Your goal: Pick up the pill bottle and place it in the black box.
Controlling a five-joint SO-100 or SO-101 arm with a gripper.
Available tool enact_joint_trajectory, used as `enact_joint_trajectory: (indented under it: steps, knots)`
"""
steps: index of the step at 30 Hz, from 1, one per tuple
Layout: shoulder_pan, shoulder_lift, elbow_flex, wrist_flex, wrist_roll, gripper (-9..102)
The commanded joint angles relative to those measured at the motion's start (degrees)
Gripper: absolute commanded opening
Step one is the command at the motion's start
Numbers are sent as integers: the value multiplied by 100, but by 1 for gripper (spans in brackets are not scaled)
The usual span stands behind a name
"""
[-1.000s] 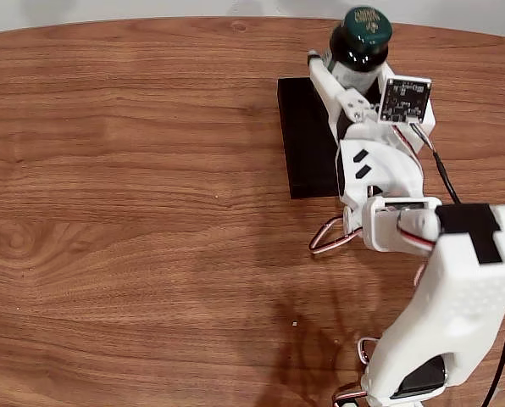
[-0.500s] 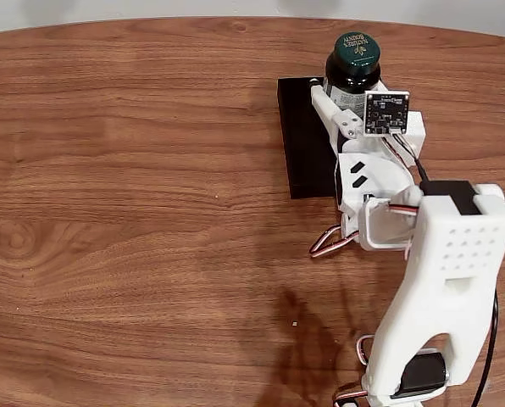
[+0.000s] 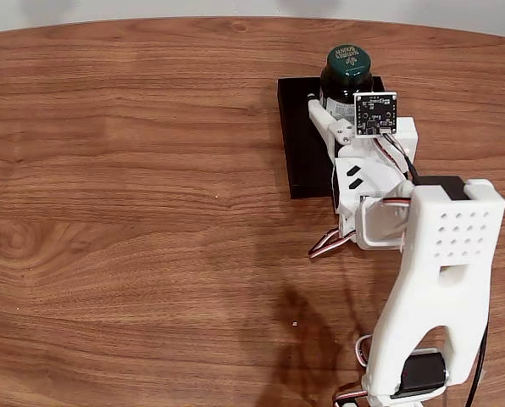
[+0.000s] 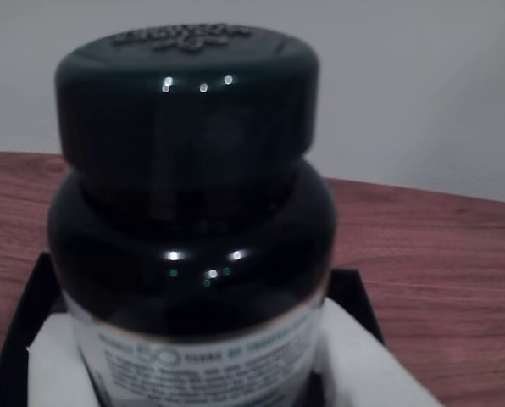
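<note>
1. Right up close in the wrist view, the pill bottle [image 4: 189,229] stands upright between two white fingers [image 4: 53,365].
2. Both fingers press its sides, so the gripper [image 3: 347,100] is closed on it.
3. Behind and under the bottle lies the black box [image 3: 302,144], on the wooden table [image 3: 134,212].

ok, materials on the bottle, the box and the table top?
Pill bottle: dark green and glossy, with sharp light glints on the shoulder and cap; plastic or glass, can't tell which. Its label looks like pale paper with small print. Black box: matte black with no reflections; material unclear. Table: wood grain with a knot pattern, satin sheen; could be veneer or laminate.
</note>
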Motion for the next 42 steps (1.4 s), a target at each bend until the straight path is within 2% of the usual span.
enact_joint_trajectory:
  steps: [1, 18, 42]
  knots:
    - [-97, 141, -396, -9, 26, 19]
    - [-158, -123, -483, 62, -114, 20]
    - [-158, -176, -360, 62, -132, 41]
